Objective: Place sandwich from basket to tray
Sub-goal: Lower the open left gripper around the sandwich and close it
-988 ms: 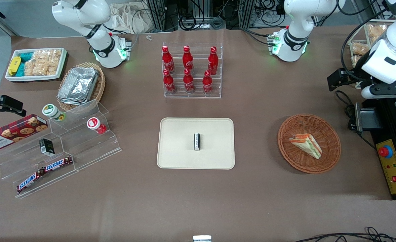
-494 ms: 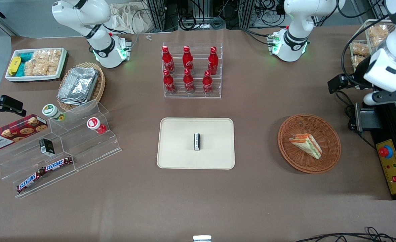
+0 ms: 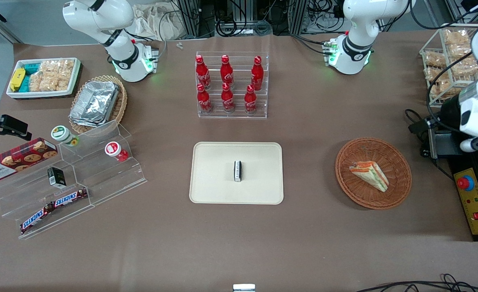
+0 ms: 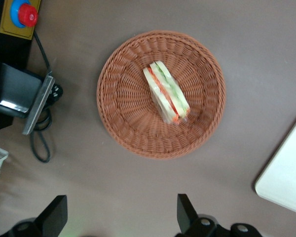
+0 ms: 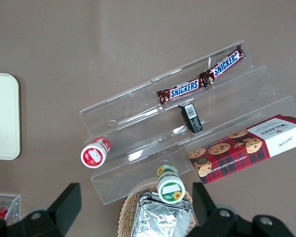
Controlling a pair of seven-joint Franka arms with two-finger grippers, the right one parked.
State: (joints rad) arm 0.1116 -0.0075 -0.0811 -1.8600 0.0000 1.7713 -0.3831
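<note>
Gripper (image 4: 122, 217) open wide, fingers (image 4: 55, 213) well apart, nothing between them and nothing touched; it hangs above the bare table just beside the basket (image 4: 119, 111), camera looking straight down. In the front view the working arm's wrist (image 3: 475, 117) sits high at its own end of the table, over the black control box (image 3: 475, 198) with the red stop button (image 3: 463, 182), sideways of the basket (image 3: 358, 194) and not over it; the fingertips themselves are visible in that view. Sandwich (image 3: 369, 174) lies in the basket, roughly centred, on its side with the layered cut edge showing: pale bread, orange-red and green stripes, clear wrap. Its long axis runs diagonally across the basket bottom; seen from the front, the broad end (image 3: 358, 166) lies toward the tray and farther from the camera, the narrow end (image 3: 384, 187) toward the working arm's end and nearer the camera. In the wrist view the same wedge (image 4: 166, 92) lies slantwise, clear of the basket's rim all round. Tray (image 3: 214, 178) sits at mid-table, well apart from the basket toward the parked arm's end; one small dark block (image 3: 237, 170) stands on it near the middle
</note>
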